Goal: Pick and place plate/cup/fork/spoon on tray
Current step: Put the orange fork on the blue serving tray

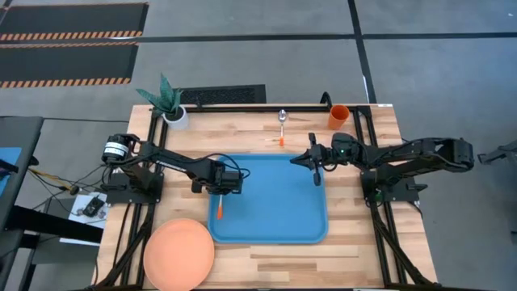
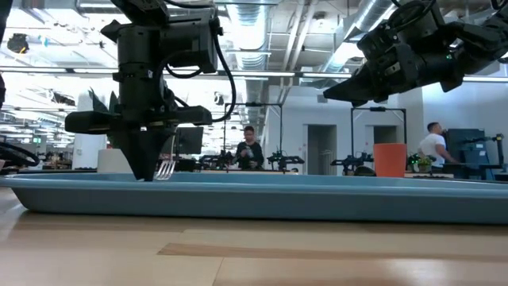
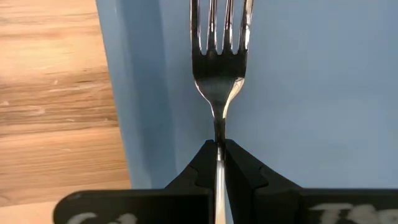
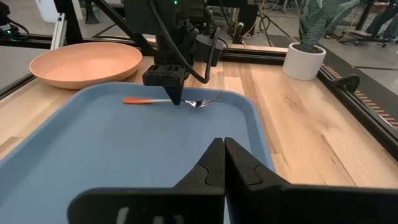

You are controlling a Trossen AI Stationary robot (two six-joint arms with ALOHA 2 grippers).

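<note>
The fork point(image 4: 186, 101), with silver tines and an orange handle point(image 1: 220, 210), lies level in the left part of the blue tray point(image 1: 275, 218). My left gripper point(image 1: 220, 187) stands over it, shut on it. My right gripper point(image 1: 317, 168) is shut and empty above the tray's far right part. The salmon-orange plate point(image 1: 179, 252) lies on the table by the tray's near left corner. The spoon point(image 1: 282, 125) lies beyond the tray's far rim. The orange cup point(image 1: 338, 117) stands at the far right. My left gripper pinches the fork's thin metal neck point(image 3: 219, 134), just behind the tines, between its two fingertips point(image 4: 176, 96). The fingers come from above, pointing down, and lie across the fork. The fork is level, low over the tray floor; whether it rests there I cannot tell.
A white pot with a green plant point(image 1: 170, 103) stands at the table's far left corner. Black rails point(image 1: 242, 106) run along the far edge and both sides. Bare tray floor point(image 1: 283, 194) lies between the two grippers. People point(image 2: 250, 147) are in the room behind.
</note>
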